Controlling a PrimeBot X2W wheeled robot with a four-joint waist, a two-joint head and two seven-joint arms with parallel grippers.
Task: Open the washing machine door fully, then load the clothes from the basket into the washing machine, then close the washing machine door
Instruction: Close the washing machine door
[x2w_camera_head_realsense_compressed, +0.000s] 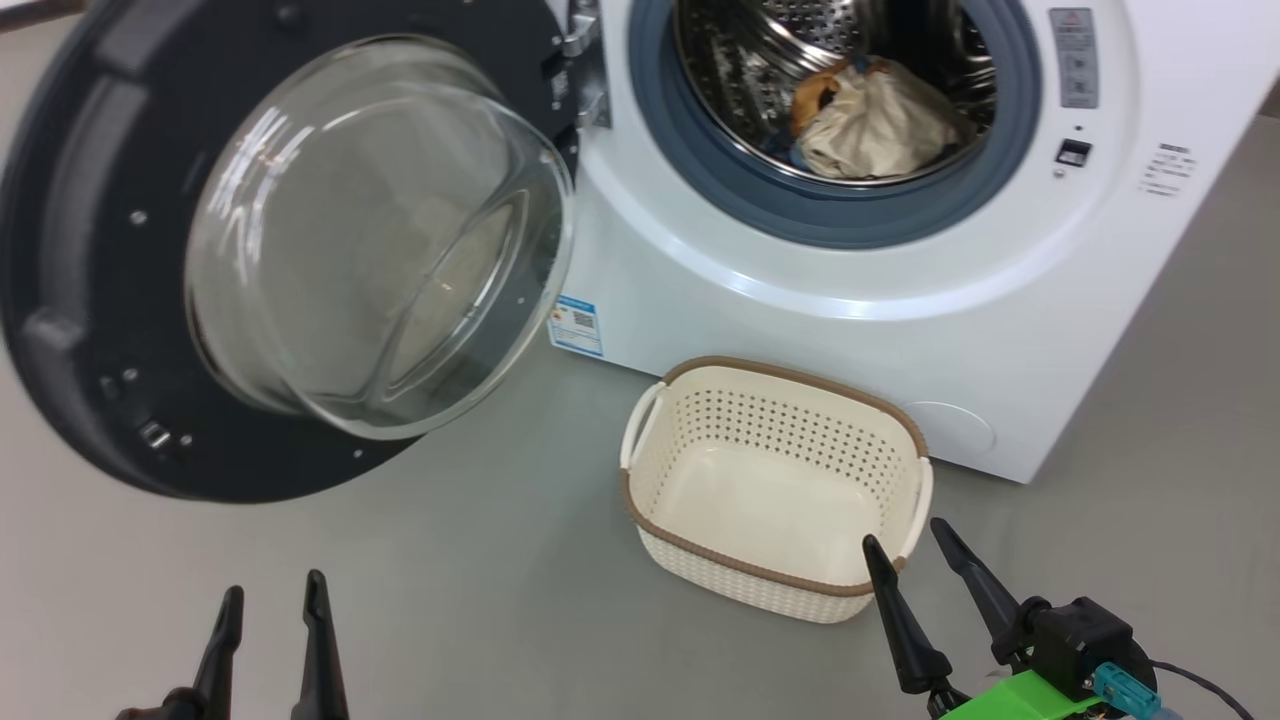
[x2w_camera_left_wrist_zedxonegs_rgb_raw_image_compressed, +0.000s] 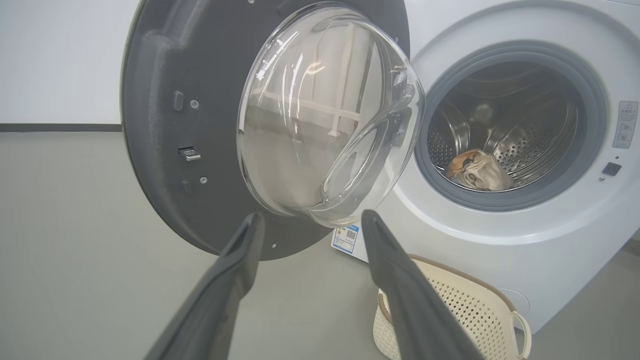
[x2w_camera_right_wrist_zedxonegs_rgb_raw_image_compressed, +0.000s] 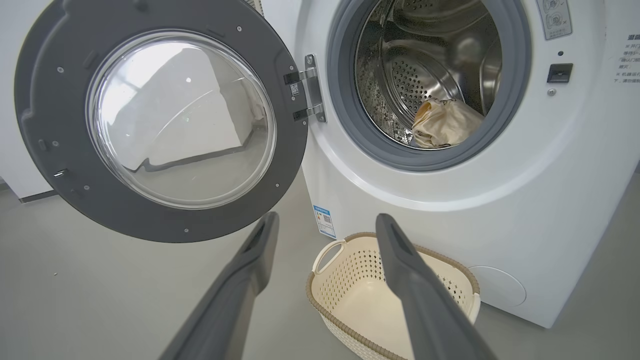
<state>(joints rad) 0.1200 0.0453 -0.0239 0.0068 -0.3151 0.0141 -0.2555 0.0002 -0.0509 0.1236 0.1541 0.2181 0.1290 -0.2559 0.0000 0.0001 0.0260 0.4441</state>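
You have two grippers, both released and grasping nothing, each with its two dark fingers spread. Your left gripper (x2w_camera_head_realsense_compressed: 274, 585) hangs over bare grey floor (x2w_camera_head_realsense_compressed: 480, 600). The one door (x2w_camera_head_realsense_compressed: 90, 300) stands ahead of it and higher up, swung wide open on its hinge (x2w_camera_right_wrist_zedxonegs_rgb_raw_image_compressed: 312, 90), the clear glass bowl bulging toward you. Your right gripper (x2w_camera_head_realsense_compressed: 905, 532) sits at the near right corner of the single basket (x2w_camera_head_realsense_compressed: 780, 372). In the head view one fingertip overlaps the brown rim, though you cannot tell if it touches. The basket stands on the floor just ahead of that gripper. You can see its bare cream bottom and its two white side handles. Beyond the basket from the right gripper is the one washing machine (x2w_camera_head_realsense_compressed: 900, 330), the basket's far side close against its white front. Further ahead and above, inside the blue-grey ring (x2w_camera_head_realsense_compressed: 850, 225), the steel drum (x2w_camera_head_realsense_compressed: 740, 60) holds the clothes (x2w_camera_head_realsense_compressed: 875, 130). You can count one cream bundle, with an orange-brown patch at its left edge and a sliver of blue below. One small blue label (x2w_camera_head_realsense_compressed: 576, 325) sits low on the machine's front, between the two grippers as you look ahead.
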